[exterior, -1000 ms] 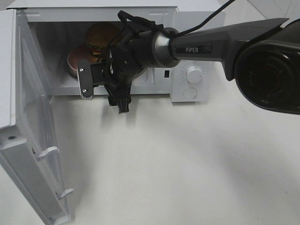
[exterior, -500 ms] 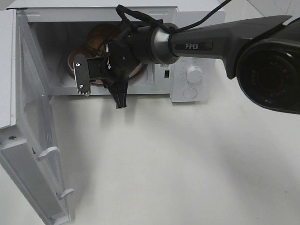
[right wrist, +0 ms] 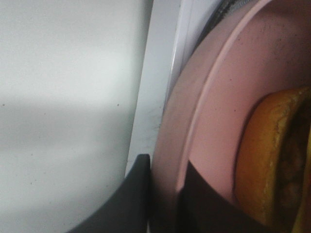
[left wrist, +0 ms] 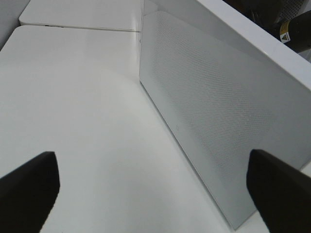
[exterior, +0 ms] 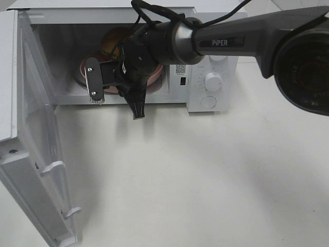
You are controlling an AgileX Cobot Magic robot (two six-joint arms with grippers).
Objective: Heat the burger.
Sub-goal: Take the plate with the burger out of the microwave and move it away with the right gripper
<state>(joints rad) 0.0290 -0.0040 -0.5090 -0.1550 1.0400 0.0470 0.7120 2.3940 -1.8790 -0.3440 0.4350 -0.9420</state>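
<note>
Our right claw (right wrist: 163, 199) is clamped on the rim of the wide pink round plate (right wrist: 218, 87), one dark finger under the edge and one over it, as the right wrist view shows close up. Just past the fingers, further in on that plate, sits the tall round burger with its glossy golden-brown bun (right wrist: 272, 160), near the grip but not touching it. From the high camera the right claw (exterior: 115, 85) is at the mouth of the white boxy microwave oven (exterior: 205, 51), with the plate (exterior: 82, 69) and burger (exterior: 110, 41) beyond it inside the cavity; we cannot tell whether the plate rests fully on the oven floor.

We judge the main risk to be the plate's near edge: if we let go while it overhangs the sill, it could tip and slide the burger off. Pulling back with the fingers not fully parted could drag the plate out again. The white perforated door (exterior: 31, 154) stands wide open beside the claw.

Our left claw (left wrist: 150, 184) is spread apart, holding nothing, by the outer face of the oven's open door
</note>
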